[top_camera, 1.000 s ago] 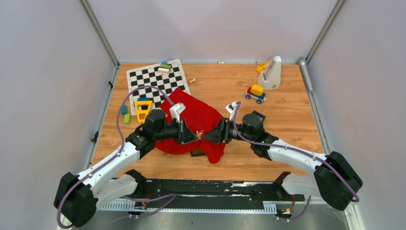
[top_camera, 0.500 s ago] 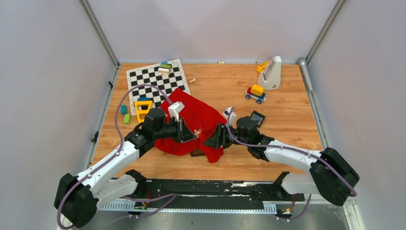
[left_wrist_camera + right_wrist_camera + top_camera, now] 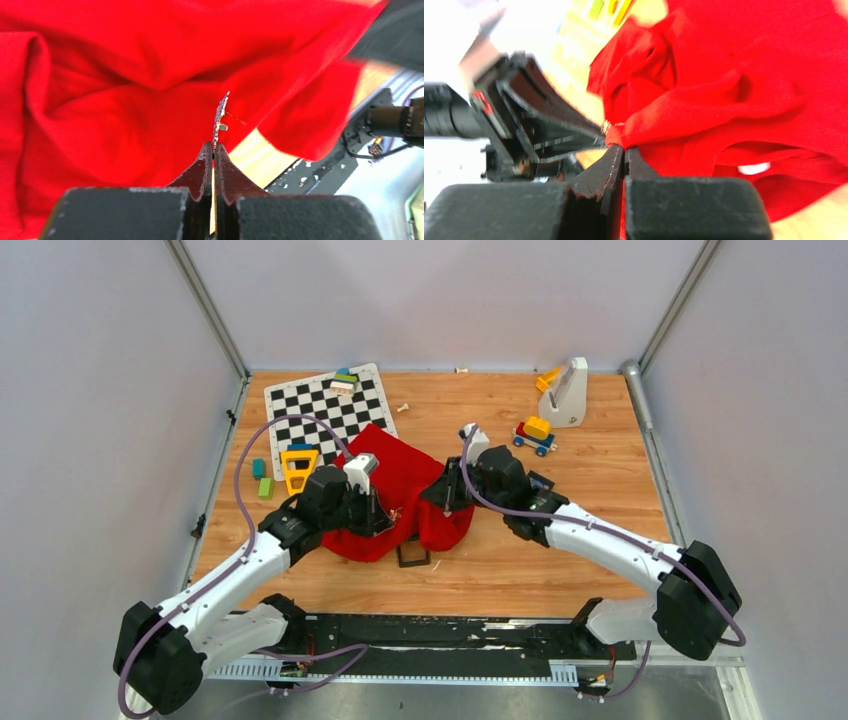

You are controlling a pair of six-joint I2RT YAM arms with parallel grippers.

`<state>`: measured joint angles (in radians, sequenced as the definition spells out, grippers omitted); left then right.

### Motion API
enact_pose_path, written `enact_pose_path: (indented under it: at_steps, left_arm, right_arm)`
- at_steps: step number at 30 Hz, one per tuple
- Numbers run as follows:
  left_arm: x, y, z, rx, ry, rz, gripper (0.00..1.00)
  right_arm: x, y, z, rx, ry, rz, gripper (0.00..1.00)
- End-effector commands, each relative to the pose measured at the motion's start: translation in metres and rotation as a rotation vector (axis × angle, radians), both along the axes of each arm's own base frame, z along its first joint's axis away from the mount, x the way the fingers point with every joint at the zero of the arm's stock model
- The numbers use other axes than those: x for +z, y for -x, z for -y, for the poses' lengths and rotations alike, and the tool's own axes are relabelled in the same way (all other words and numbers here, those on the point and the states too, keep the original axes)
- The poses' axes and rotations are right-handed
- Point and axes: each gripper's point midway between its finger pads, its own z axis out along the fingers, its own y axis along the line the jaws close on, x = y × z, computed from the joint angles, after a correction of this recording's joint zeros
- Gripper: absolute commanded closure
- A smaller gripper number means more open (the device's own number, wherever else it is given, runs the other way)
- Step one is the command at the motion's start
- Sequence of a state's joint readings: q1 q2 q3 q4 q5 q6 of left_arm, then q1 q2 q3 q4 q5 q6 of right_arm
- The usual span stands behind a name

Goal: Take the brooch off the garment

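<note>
Since a second ago the right gripper point(image 3: 443, 498) has swung away from the near edge toward the far side of the table point(image 3: 620, 500), gone from parted to closed, and drawn the garment point(image 3: 405, 468) into a tighter heap with it. That has uncovered more of a black square frame point(image 3: 413, 555) lying near the cloth's front edge. The left gripper point(image 3: 385, 517) has slid a little to its own side.

Progress, as I judge it, is mid-removal. The left jaws are pressed together on the foot of the brooch point(image 3: 219, 116), which stands edge-on just in front of the red cloth. The right jaws are clamped on a fold of the garment close beside it. The two pinches are set to pull apart (cloth one way, brooch the other). Whether the pin has already left the fabric I cannot tell; a thin wire juts from the brooch's side toward the cloth. Left to do: get it clear of the garment and carry it away.

Counted:
- One garment, one brooch and two grippers, both closed on something.
- One chessboard mat point(image 3: 320, 405), carrying a small stack of blocks too small to count.
- One toy car point(image 3: 534, 435).
- One white stand point(image 3: 568, 395).
- One yellow toy point(image 3: 298, 468).
- Two loose blocks by the left edge.
</note>
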<state>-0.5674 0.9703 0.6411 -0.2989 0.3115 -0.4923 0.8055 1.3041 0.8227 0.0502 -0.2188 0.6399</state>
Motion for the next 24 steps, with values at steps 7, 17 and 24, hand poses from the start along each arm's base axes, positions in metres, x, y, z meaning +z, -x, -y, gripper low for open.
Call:
enact_pose_path:
  at_steps: [7,17,24]
  left_arm:
    - [0.017,-0.006,-0.024,0.084,-0.086,0.059,1.00]
    - [0.061,0.001,-0.035,0.113,-0.035,0.157,1.00]
    - [0.072,0.020,0.002,-0.078,0.139,0.130,1.00]
  right_arm:
    - [0.077,-0.134,0.078,-0.400,0.003,0.089,1.00]
    - [0.142,-0.202,0.080,-0.402,0.058,0.162,0.56]
    - [0.100,-0.128,0.073,-0.160,0.046,0.111,0.27]
